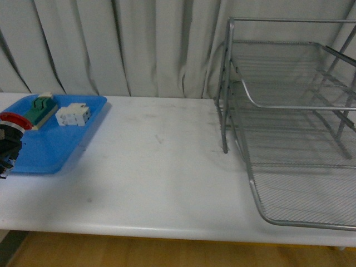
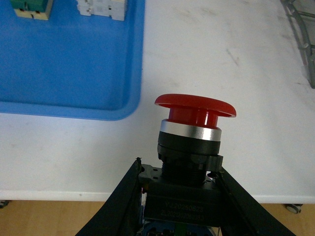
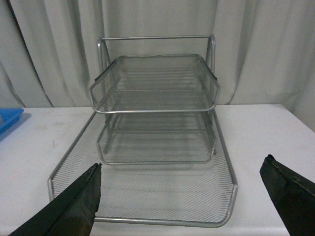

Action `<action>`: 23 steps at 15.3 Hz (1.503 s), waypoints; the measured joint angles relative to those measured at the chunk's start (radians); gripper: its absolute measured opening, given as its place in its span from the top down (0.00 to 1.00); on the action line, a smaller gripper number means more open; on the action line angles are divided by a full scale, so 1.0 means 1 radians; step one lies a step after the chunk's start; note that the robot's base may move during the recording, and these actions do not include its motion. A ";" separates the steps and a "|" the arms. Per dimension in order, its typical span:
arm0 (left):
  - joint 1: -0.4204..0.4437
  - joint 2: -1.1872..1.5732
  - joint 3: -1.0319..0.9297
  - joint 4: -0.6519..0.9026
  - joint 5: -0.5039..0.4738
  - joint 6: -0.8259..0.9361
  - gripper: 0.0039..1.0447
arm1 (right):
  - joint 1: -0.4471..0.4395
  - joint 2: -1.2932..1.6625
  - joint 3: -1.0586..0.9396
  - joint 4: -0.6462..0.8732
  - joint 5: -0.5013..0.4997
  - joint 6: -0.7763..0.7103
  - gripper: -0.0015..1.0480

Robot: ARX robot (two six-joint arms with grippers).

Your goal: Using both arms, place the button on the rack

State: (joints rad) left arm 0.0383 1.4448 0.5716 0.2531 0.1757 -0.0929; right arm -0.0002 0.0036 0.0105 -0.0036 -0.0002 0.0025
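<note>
Plainly, the left gripper (image 2: 178, 169) has its two black fingers (image 2: 123, 201) closed on the blocky black body of the button (image 2: 192, 130), a small push switch with a glossy round red mushroom cap, a bright metal collar and a ribbed black neck. Its long axis runs straight out from between the fingers, cap leading away from the wrist; in the front view the cap sits uppermost. The button hangs over the near left part of the smooth white table (image 1: 156, 167), just beside the rounded corner of the flat blue plastic tray (image 2: 69, 69), not in it. At that tray's far end a green-and-cream switch block (image 1: 41, 108) and a white rectangular block (image 1: 73, 115) lie side by side. The right gripper (image 3: 181, 164) is spread wide and holds nothing. It faces the open front of the rack (image 3: 157, 98), a large silver three-tier wire mesh tray on a tubular frame, standing at the table's right, well apart from the button. The rack thus lies to the button's right, and the right arm is much nearer it. A hand-over mid-table seems likely, with the broad cap the free part to take.
</note>
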 joint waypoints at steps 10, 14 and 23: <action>-0.439 0.206 0.549 -0.211 -0.084 0.045 0.66 | 0.000 0.000 0.000 0.000 0.002 0.000 0.06; -0.613 0.256 0.637 -0.232 -0.059 0.094 0.66 | 0.000 0.000 0.000 0.000 0.002 0.000 0.06; -0.760 0.444 0.709 -0.249 -0.064 0.172 0.66 | 0.000 0.000 0.000 0.000 0.002 0.000 0.06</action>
State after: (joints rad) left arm -0.7216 1.8893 1.2808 0.0044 0.1112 0.0795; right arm -0.0002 0.0036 0.0105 -0.0036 0.0017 0.0025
